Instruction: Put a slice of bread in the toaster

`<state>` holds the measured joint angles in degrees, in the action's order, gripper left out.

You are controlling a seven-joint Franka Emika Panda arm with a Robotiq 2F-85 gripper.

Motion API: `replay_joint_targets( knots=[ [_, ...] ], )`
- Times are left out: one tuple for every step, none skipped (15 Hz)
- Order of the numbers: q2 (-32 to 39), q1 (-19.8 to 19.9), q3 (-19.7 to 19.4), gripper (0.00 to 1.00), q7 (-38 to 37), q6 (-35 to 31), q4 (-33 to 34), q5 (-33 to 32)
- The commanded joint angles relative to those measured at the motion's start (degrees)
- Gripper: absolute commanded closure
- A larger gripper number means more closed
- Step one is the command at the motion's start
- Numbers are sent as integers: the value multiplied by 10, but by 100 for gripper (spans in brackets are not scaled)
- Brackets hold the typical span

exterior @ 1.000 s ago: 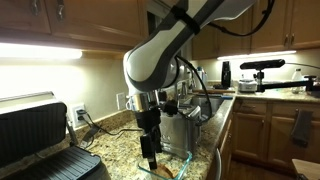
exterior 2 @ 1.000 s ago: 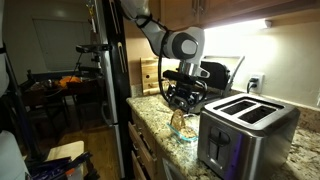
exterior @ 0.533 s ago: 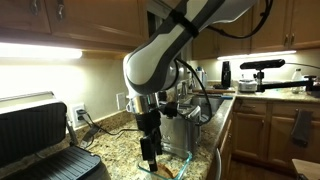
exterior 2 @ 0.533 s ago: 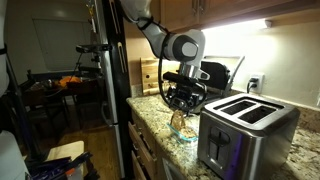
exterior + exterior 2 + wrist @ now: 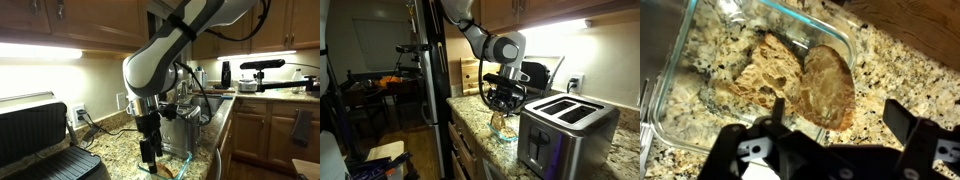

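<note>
Gripper (image 5: 836,132) hangs point-down over the glass dish, its two dark fingers (image 5: 752,152) spread wide, with nothing held between them. In both exterior views it sits low at the end of the bent white arm (image 5: 155,60), just above the dish and beside the toaster.

Speckled granite countertop (image 5: 910,70) carries everything. At its far end in an exterior view stands the black and silver contact grill (image 5: 35,125), lid raised, well apart from the gripper (image 5: 150,158).

Next in size, the toaster (image 5: 562,135) is a shiny steel box with two open slots on top; it stands just beside the dish, and its slots hold nothing that can be seen.

The clear glass dish (image 5: 710,45) lies on the granite directly under the gripper (image 5: 503,103).

Inside it the slice of bread (image 5: 828,88), smooth, oval and tan with a darker edge, leans on the dish's right rim in the wrist view. A rougher, craggy piece (image 5: 765,70) lies touching it on the left.
</note>
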<state>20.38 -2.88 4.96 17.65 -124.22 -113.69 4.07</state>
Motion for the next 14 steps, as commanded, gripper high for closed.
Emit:
replay_joint_targets(
  knots=[
    [3, 3, 3, 0, -16, -10, 3, -3],
    [3, 3, 2, 0, -16, -10, 3, -3],
    [4, 4, 2, 0, -16, -11, 3, -3],
    [4, 4, 2, 25, -16, -11, 3, -3],
    [4, 4, 2, 26, -16, -11, 3, -3],
    [5, 5, 2, 33, -16, -10, 4, -2],
    [5, 5, 2, 32, -17, -10, 4, -2],
    [7, 5, 2, 14, -17, -11, 5, -2],
    [9, 4, 2, 17, -19, -11, 6, -3],
    [10, 4, 1, 14, -20, -11, 6, -3],
    [11, 4, 1, 19, -21, -11, 7, -4],
    [13, 5, 1, 31, -22, -11, 7, -3],
    [15, 5, 1, 40, -22, -12, 8, -3],
    [17, 5, 1, 47, -22, -12, 10, -4]
  ],
)
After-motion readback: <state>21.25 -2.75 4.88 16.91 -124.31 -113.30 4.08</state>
